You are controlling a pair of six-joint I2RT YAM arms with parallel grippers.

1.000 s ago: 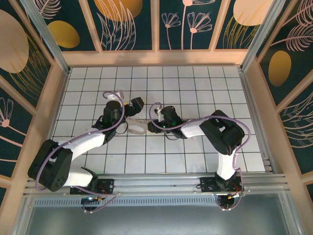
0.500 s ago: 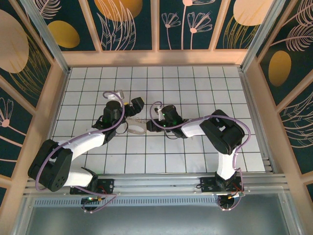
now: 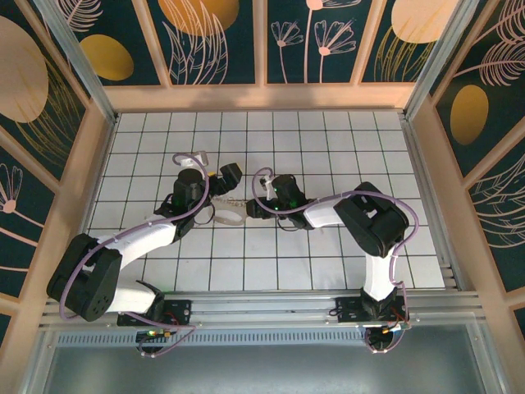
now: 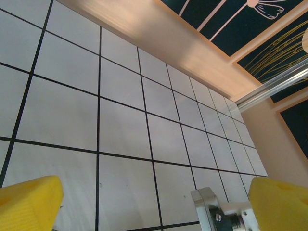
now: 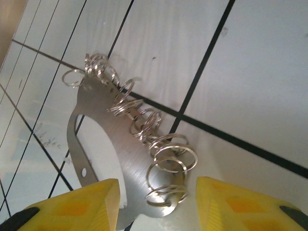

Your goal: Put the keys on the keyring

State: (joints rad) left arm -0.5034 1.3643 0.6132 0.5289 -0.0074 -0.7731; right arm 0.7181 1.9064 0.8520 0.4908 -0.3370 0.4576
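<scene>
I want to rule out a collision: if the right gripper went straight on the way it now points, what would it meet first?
The keyring: its flat metal plate with small rings lies just ahead of the right gripper, partly between its open jaws. Exact depth is unclear.

A lab-style robot cell — gridded white tabletop [image 3: 328, 139], aluminium posts [image 3: 74, 57], dark floral panels [image 3: 328, 41] around it, left arm [image 3: 139, 242] and right arm [image 3: 373, 226] bolted at the near rail [image 3: 262, 305].

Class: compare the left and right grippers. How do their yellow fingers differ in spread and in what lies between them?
Spread: left gripper fingers wide apart, right gripper fingers closer. Between them: left gripper mostly bare white tiled table, right gripper the flat silver metal keyring's wire-ringed end. Shared: yellow fingers.
</scene>
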